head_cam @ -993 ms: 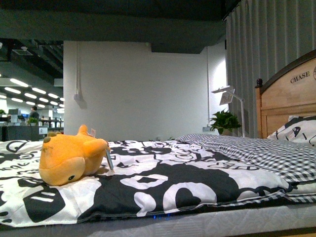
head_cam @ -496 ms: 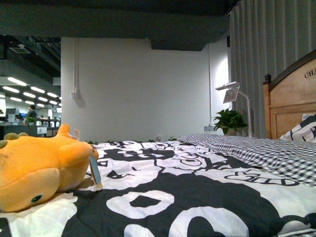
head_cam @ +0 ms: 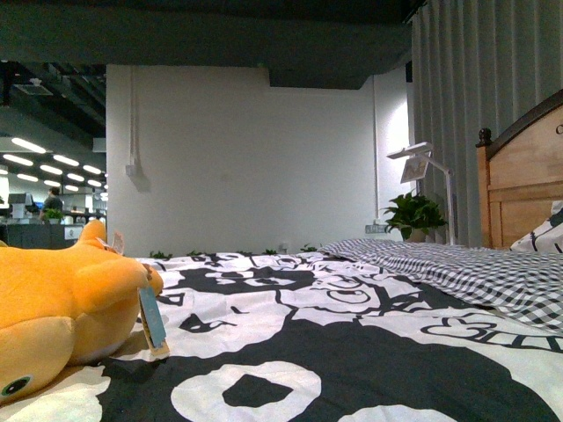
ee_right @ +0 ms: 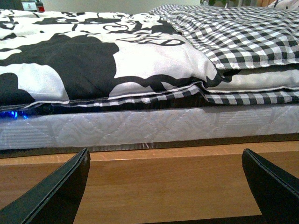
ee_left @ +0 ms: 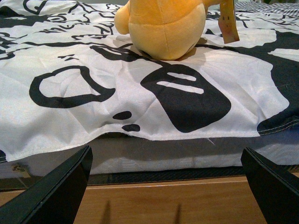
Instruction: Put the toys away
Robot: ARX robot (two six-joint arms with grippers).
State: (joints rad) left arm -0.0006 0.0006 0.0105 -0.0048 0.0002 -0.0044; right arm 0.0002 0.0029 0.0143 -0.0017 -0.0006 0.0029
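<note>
Left gripper (ee_left: 166, 151) and right gripper (ee_right: 166, 151) both gaping wide, empty, down low at the side of the bed

Left one's dark fingers (ee_left: 60, 191) are splayed far apart and pointing level at the bed, down by the wooden frame (ee_left: 187, 200). Straight ahead of it, well apart from the tips, the orange plush toy (ee_left: 163, 28) sits on the black-and-white duvet (ee_left: 117, 93) with a paper tag (ee_left: 227, 21) hanging just beside it. Right one's in the same pose, facing the mattress (ee_right: 140, 128) side below where the duvet meets the checked blanket (ee_right: 233, 32). From the front view the plush lies at the bed's far left.
</note>
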